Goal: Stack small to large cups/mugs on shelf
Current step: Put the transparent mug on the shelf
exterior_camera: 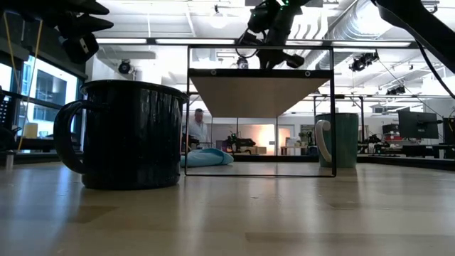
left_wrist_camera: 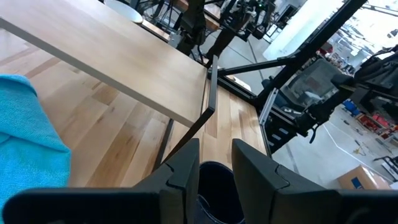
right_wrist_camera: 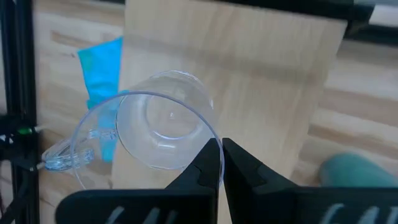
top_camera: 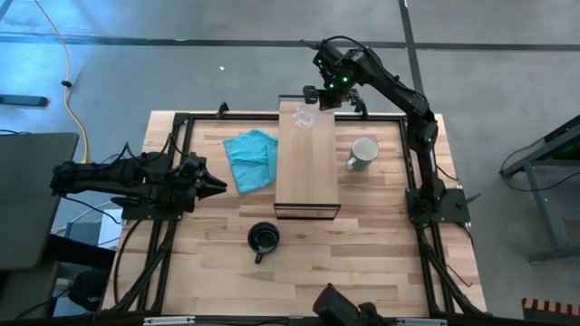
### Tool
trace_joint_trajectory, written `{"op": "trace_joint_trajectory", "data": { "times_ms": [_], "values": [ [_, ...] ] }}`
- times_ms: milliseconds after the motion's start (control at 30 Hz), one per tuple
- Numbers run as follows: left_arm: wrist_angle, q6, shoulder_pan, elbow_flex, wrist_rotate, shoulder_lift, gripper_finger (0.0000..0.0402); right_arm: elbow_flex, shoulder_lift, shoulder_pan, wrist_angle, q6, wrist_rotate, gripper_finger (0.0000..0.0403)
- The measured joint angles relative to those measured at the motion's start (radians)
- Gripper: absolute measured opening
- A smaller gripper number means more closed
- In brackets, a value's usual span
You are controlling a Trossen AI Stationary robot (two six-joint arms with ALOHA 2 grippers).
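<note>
The clear glass cup is over the far end of the light-wood shelf, with my right gripper shut on it. The green mug stands on the table right of the shelf. Near the shelf's near end, the black mug stands upright on its base. My left gripper waits open at the table's left, beside a teal cloth, touching nothing. My right gripper pinches the glass cup's rim on the side opposite its handle. One finger is inside the cup and one outside. The fingers slant down from above and from the far side. The cup is tilted; whether its base touches the shelf cannot be told.
The shelf's top is bare wood from the cup to its near end. Black frame rails run along the table's left and right sides. In the low view a person shows in the room far behind the table.
</note>
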Motion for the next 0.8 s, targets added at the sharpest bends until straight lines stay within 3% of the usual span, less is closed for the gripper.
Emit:
{"op": "trace_joint_trajectory", "data": {
  "times_ms": [800],
  "values": [
    [-0.045,-0.003,0.0,0.0,0.0,0.0,0.0083,0.0,0.031,-0.018,-0.028,-0.029,0.02,0.0]
  ]
}}
